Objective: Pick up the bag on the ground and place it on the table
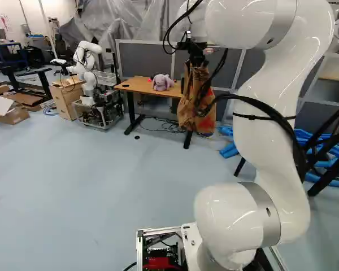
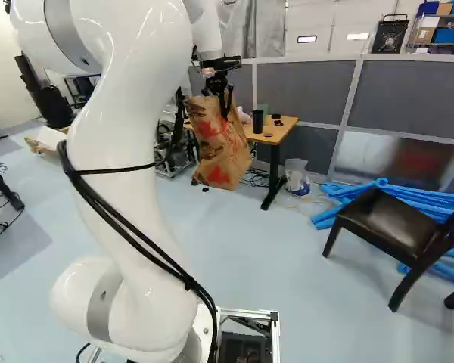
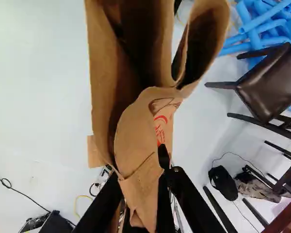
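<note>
Status: pick-up is looking complete; placing is pending. The claw (image 3: 143, 182) is clamping the rim of the brown paper bag (image 2: 216, 144), with folded paper showing between its two fingers in the wrist view. The bag is hanging upright below the claw, its mouth gaping open ahead of the fingers. From both base views I am judging that its bottom is clearing the floor (image 1: 96, 169).

Position: the bag is hanging on the near side of the wooden desk (image 1: 137, 84), covering part of it in both base views. It is not resting on the desktop; its lower part appears to be hanging below that level. Whether its back is touching the desk edge, I cannot tell.

Desktop: a purple plush toy (image 1: 163, 82) is sitting there, and a black cup (image 2: 258, 121) is standing toward the end that is showing in the right base view.

Outstanding, by my estimate: raising the bag until its bottom is passing the desk edge, moving it forward over the top, lowering it, then releasing. Roughly half the task is remaining.

Risks: the bottom could be catching the edge on approach, or the bag could be knocking the toy or cup. The thin paper could also be creasing or tearing at the grip.
</note>
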`<state>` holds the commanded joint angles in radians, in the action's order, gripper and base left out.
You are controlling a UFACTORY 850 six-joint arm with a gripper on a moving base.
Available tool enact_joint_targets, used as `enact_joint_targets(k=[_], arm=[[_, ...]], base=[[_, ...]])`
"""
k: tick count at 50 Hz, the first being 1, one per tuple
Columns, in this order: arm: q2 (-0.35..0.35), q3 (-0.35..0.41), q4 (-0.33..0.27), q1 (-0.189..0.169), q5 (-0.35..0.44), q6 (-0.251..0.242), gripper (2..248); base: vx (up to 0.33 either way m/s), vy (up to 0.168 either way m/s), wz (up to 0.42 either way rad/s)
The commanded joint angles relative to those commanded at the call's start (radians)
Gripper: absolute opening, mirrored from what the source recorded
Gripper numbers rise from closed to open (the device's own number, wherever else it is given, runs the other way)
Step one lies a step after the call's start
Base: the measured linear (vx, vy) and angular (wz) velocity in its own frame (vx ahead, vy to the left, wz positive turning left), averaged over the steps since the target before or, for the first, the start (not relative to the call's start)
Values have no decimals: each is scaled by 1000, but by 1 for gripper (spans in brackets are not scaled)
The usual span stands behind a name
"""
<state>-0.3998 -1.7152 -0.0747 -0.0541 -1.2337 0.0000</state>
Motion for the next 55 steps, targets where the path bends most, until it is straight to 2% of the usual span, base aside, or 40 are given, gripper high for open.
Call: enact_joint_targets(k=[20,55], arm=[[0,0,0,0,0,0,25],[0,0,0,0,0,0,25]], base=[[239,93,-39],[260,155,-44]])
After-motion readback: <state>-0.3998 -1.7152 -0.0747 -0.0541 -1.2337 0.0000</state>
